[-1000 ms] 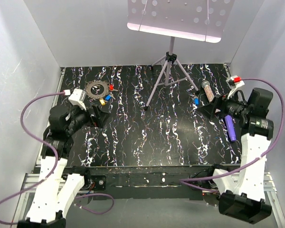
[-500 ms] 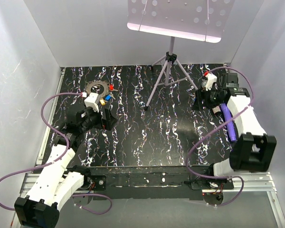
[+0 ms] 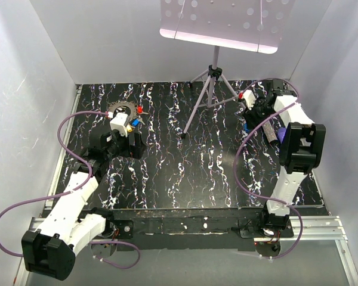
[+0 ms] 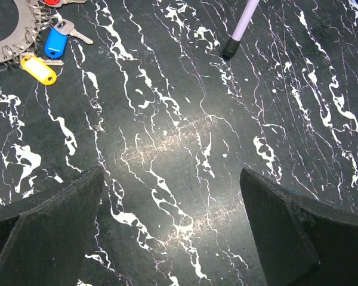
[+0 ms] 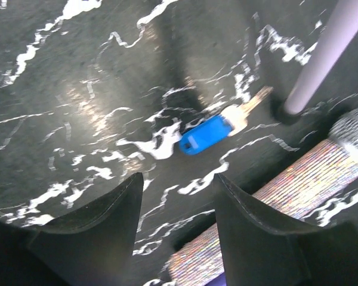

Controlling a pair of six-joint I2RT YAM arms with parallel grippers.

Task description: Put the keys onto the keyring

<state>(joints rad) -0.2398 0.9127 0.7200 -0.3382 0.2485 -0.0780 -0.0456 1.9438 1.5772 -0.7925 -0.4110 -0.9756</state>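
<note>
- Top external view is showing you the keyring (image 3: 122,111) lying at the far left of the table (image 3: 185,173). A red key (image 3: 139,109), a blue key (image 3: 134,121) and a yellow key (image 3: 129,126) are clustering at its right edge.
- Your left gripper (image 4: 170,229) is hovering just on the near side of that cluster, jaws spread wide over bare table and gripping nothing.
- Left wrist view is cutting the keyring off at its top left corner. You cannot tell whether the three keys are threaded on it or only touching it.
- Between your two arms a tripod (image 3: 209,89) is standing at the far middle of the table, carrying a perforated plate (image 3: 221,18) that is overhanging the back edge.
- Your right gripper (image 5: 176,226) is hanging released and empty, low over the far right of the table.
- Just ahead of it a loose key (image 5: 206,134) with a blue head is lying flat, well apart from the keyring.
- One tripod leg is planting its foot just beside the loose key's metal blade, crowding it from the right.
- Beside that, a glittery tube (image 5: 298,190) is lying near your right finger.
- From above, your right arm is covering most of the tube and a purple cylinder (image 3: 279,134), leaving the loose key as a blue speck.
- Right wrist view is blurring, and the key head is showing too blurred for you to read any writing.
</note>
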